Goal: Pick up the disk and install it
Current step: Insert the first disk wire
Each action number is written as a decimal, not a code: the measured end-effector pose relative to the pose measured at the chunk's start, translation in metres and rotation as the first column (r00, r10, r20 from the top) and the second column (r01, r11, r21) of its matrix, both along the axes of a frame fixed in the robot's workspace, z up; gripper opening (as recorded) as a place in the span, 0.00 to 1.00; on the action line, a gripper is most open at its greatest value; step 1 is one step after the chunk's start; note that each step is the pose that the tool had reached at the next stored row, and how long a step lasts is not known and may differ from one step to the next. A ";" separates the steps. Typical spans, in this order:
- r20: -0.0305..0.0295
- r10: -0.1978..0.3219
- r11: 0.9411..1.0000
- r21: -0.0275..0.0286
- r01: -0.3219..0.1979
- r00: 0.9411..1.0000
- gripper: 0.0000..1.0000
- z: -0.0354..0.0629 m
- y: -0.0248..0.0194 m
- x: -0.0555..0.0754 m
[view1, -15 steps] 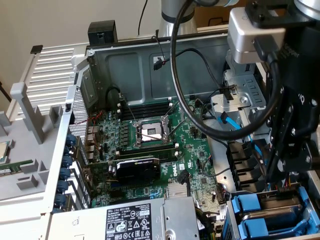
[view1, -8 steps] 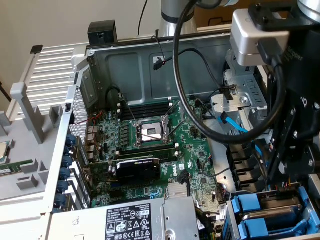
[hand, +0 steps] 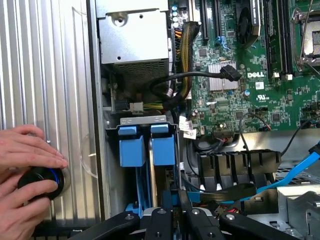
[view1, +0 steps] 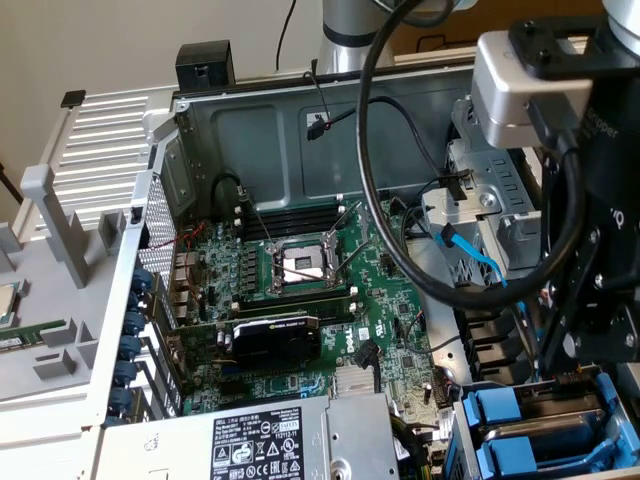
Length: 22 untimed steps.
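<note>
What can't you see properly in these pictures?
- Wrist view: the disk stands edge-on between its blue rails, so the bay hides its label.
- Wrist view: a hand covers part of the round black knob.
- Exterior view: the arm and the bottom edge cut off the blue drive bay.
- Exterior view: the power supply sticker has print too small to read.

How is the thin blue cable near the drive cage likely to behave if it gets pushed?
The blue cable would probably bend aside rather than resist, since it hangs in a loose curve. It looks thin and flat, so it is likely light. It may well spring back once released, as such curved cables tend to.
</note>
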<state>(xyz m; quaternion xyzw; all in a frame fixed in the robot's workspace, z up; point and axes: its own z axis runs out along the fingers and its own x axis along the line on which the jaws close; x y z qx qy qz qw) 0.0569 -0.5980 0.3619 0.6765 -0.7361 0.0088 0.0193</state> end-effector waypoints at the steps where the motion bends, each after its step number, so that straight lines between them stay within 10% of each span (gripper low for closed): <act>1: 0.000 0.000 1.000 0.002 0.000 1.000 0.16 -0.0011 0.0000 0.000; 10: -0.014 0.000 1.000 0.011 0.000 1.000 0.16 -0.0051 -0.0007 0.001; 22: -0.023 0.000 0.999 0.038 0.000 1.000 0.16 -0.0066 -0.0075 0.004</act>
